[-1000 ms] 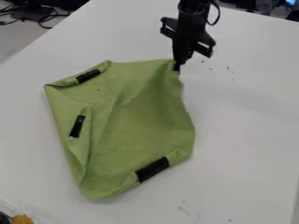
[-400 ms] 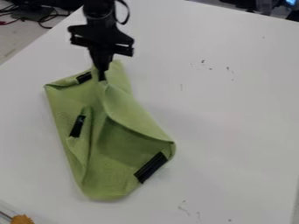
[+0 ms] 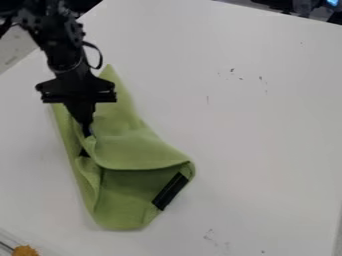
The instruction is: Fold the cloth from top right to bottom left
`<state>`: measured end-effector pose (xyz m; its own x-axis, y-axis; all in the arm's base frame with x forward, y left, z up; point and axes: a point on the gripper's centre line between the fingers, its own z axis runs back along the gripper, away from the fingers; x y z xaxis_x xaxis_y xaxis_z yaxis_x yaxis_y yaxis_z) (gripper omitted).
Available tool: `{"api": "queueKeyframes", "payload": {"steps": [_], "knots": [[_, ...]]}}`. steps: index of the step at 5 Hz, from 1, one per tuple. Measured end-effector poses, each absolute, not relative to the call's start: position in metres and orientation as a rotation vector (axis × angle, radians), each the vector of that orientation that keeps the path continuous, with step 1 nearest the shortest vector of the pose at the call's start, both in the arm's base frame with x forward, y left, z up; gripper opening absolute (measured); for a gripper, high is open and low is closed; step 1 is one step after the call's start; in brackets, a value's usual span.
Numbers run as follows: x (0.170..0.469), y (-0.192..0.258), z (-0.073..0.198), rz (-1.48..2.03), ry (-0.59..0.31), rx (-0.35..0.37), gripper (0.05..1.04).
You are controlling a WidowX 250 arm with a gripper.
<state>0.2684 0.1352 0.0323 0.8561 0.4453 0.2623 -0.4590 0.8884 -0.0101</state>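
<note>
The black gripper (image 3: 87, 134) hangs over the left part of the green cloth (image 3: 137, 150), shut on the cloth's top right corner. That corner is drawn across to the left, so a flap lies over the upper and middle part of the cloth, with a curved edge running to the right side. Below the flap, the lower part shows a black strip (image 3: 170, 191) near the right edge. A second dark strip, just under the fingertips, is mostly covered. The arm and gripper hide the cloth's upper left.
The cloth lies on a white table (image 3: 254, 125) with small dark marks at the upper right and lower right. An orange fuzzy object (image 3: 25, 250) sits at the bottom left corner. Dark equipment stands beyond the table's far edge.
The gripper has moved left and down the view, carrying the cloth's corner from the upper right across the cloth. The flap has grown and the right side has drawn inward.
</note>
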Motion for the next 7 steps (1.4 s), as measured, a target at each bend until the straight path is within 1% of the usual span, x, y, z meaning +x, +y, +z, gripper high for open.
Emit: {"api": "queueKeyframes", "payload": {"steps": [1,2,3,4,5,6,7], "knots": [[0.259,0.137,0.016,0.486,-0.266,0.023,0.054],[0.254,0.141,0.011,0.462,-0.284,0.045,0.079],[0.242,0.144,0.009,0.434,-0.259,0.105,0.236],[0.228,0.152,0.022,0.411,-0.229,0.167,0.486],[0.217,0.164,0.042,0.386,-0.203,0.218,0.790],[0.218,0.172,0.059,0.329,-0.186,0.237,0.997],[0.224,0.172,0.067,0.266,-0.185,0.222,1.003]]}}
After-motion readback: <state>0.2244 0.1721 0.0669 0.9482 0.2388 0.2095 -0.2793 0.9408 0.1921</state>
